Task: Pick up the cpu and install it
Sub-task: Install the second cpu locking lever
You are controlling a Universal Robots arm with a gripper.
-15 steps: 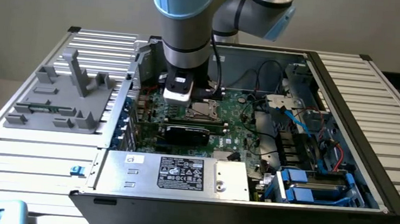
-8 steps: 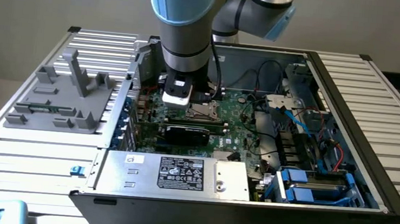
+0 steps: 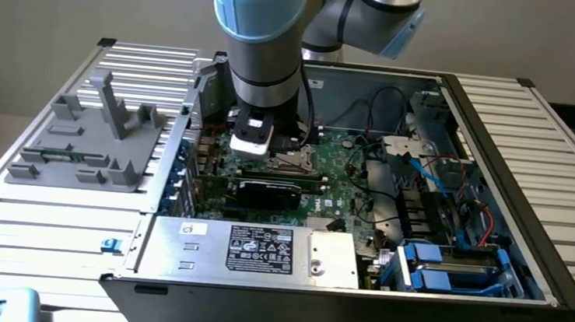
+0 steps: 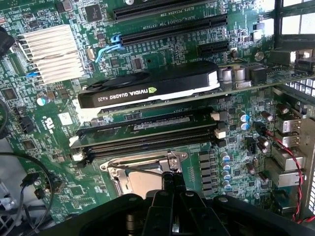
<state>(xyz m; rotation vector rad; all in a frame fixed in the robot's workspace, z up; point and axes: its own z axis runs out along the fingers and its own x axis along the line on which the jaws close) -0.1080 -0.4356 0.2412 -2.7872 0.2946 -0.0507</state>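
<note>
The open computer case (image 3: 529, 252) is lying on the slatted counter (image 3: 43, 210), with the arm (image 3: 261, 42) reaching down into it. The green motherboard (image 4: 44, 147) is spreading out below the jaws (image 4: 170, 184), which are pressed together with nothing between them. Beyond them the black graphics card (image 4: 147, 88) is standing on edge. The metal-framed socket (image 4: 138, 172) is sitting directly under the jaws. The cpu is not something I can make out.
</note>
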